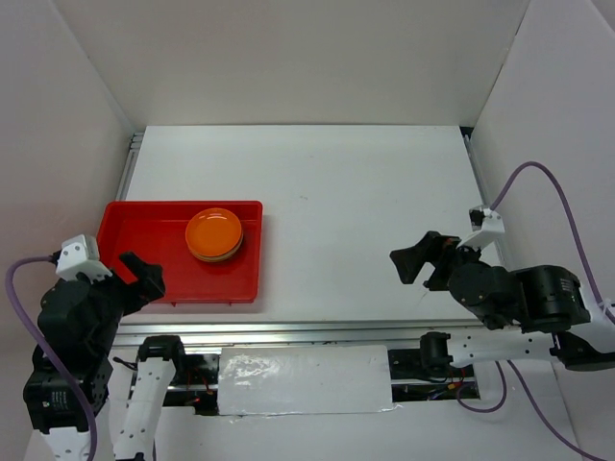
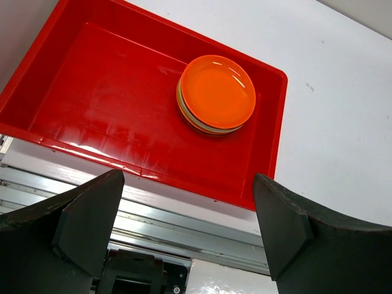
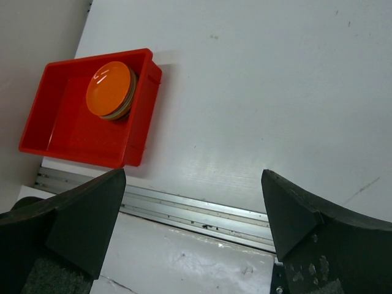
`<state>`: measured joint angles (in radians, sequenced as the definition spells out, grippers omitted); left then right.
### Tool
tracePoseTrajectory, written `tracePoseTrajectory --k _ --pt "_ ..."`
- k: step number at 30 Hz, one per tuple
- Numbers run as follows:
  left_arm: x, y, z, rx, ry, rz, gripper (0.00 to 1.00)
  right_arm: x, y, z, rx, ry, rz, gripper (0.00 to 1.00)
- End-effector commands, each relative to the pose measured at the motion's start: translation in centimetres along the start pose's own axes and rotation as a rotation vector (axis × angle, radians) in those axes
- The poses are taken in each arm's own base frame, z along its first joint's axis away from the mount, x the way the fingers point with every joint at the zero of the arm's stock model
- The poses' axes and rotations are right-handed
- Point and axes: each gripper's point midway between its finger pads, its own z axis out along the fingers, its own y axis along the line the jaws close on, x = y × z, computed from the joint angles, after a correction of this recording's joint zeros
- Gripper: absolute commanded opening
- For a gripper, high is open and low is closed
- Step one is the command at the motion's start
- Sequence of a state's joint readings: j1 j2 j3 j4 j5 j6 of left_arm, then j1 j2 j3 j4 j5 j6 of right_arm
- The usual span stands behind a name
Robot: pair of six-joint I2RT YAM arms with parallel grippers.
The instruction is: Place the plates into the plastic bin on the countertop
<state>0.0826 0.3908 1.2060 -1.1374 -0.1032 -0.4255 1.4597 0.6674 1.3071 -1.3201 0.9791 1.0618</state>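
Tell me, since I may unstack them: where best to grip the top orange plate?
Its upturned rim, likely from above on the left edge: the orange plate lies flat atop the stack, near the red bin's right wall, with bare floor leftward.

Your top cam sits high behind the arm bases, looking down and forward over the whole flat white table (image 1: pixel 365 192); left arm lower left, right arm lower right. Your left wrist cam looks out between the left gripper's (image 2: pixel 188 184) black fingers, close over the shallow red plastic bin (image 2: pixel 110 104), which fills about a third of its frame. Your right wrist cam looks between the right gripper's (image 3: pixel 193 177) fingers, across the table from well away; the bin sits small in its upper left. All three share the bin, the orange-topped stack of round plates (image 1: pixel 214 233) inside and the front metal rail (image 1: pixel 317 331).
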Motion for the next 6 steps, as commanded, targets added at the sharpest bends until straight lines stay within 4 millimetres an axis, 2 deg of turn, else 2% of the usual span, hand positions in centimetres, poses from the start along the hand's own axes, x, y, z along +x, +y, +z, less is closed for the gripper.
tracePoseTrajectory --k 1,6 --pt "-0.98 -0.12 -0.34 0.004 -0.051 -0.020 0.99 0.54 -2.23 -0.04 0.072 0.008 -0.065 1.00" --pt "-1.11 -0.11 -0.22 -0.003 -0.040 -0.016 0.99 0.30 -2.54 -0.11 0.063 -0.009 -0.043 1.00"
